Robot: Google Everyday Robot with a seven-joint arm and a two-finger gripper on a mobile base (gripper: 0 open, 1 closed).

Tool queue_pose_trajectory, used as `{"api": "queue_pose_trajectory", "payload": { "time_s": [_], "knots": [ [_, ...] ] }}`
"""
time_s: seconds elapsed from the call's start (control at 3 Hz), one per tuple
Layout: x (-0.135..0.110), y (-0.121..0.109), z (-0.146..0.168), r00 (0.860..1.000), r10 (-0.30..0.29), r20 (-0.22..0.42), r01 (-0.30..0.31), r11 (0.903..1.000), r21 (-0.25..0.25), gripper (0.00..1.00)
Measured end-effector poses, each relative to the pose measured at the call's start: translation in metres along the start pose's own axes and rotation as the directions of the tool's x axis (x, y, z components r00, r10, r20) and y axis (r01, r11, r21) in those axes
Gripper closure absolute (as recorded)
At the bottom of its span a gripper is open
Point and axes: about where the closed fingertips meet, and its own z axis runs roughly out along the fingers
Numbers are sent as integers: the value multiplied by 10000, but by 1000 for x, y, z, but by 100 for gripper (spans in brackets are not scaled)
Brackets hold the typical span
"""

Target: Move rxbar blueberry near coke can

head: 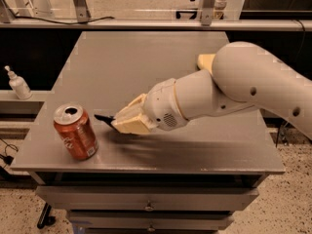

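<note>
A grey tabletop point(146, 62) sits on a cabinet with shallow drawers point(146, 199) with small knobs, standing on a speckled floor point(292, 199); the gripper point(117, 123) hangs low over the tabletop's front left. Behind it a pale rail point(146, 24) runs across the room, with metal posts point(80, 1) rising from it and a dark cable point(53, 18) lying along it. At the left a white pump bottle point(18, 84) stands on a lower ledge point(19, 97), with dark shadow beyond.

The gripper point(116, 122) hung low just right of the can point(75, 132), a narrow gap between them. Behind both, the table point(122, 57) lay open; the arm point(243, 87) barred the right side, sponge point(205, 61) behind it.
</note>
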Motion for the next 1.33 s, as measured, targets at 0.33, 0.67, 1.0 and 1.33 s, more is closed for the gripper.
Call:
{"api": "queue_pose_trajectory", "payload": {
  "time_s": [0.33, 0.67, 1.0, 1.33],
  "knots": [
    [-5, 5, 2, 10000, -46, 54, 47, 9998, -189, 14],
    [-8, 8, 2, 9999, -76, 71, 78, 9996, -285, 0],
    [-8, 5, 0, 9999, -153, 16, 153, 9997, -176, 0],
    [-17, -34, -10, 9939, -1095, 114, 1087, 9924, 569, 0]
  ]
}}
